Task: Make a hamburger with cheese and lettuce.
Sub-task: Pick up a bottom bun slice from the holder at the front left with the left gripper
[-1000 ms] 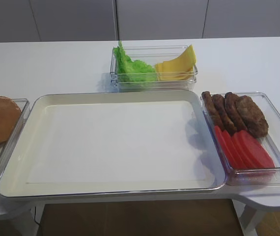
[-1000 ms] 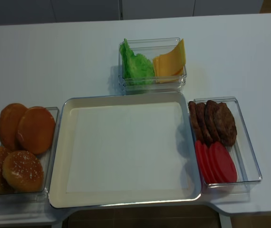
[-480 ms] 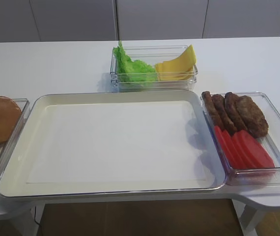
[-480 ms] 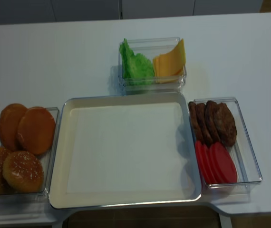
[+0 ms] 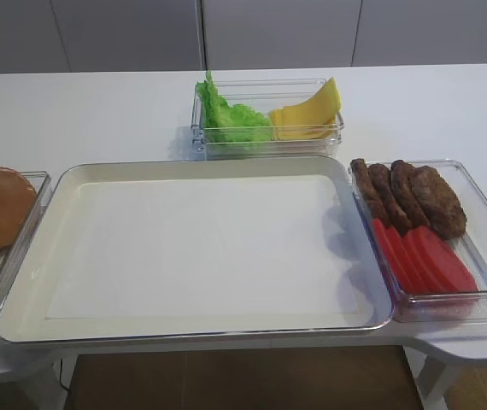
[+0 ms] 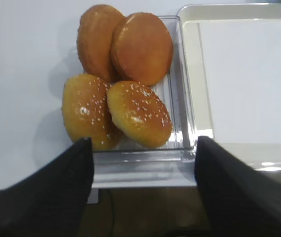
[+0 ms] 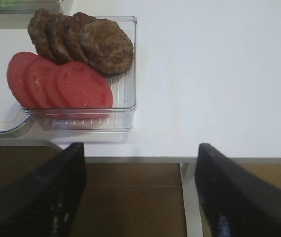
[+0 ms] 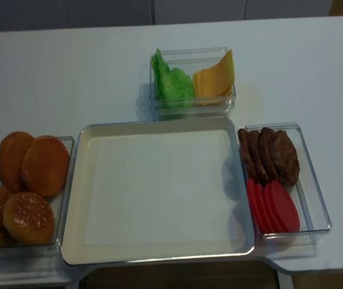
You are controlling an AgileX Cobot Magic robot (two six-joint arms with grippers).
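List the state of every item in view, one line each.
large tray: bare, nothing on it
buns: four in the left bin, overlapping
lettuce: in the back bin, beside the cheese
cheese: slices stacked, leaning
patties: overlapping row in the right bin
tomato slices: overlapping, in front of the patties
left gripper: fingers open, holding nothing
right gripper: fingers open, holding nothing

Two high front views share the tray (image 5: 21,282); wrist views apparently look down.

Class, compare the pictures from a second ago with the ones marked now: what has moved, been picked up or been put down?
Almost nothing: a dark shape has just edged in at the left border of the realsense view beside the buns. Nothing was picked up or put down. The cheese, lettuce, patties, tomato slices and tray stayed put.
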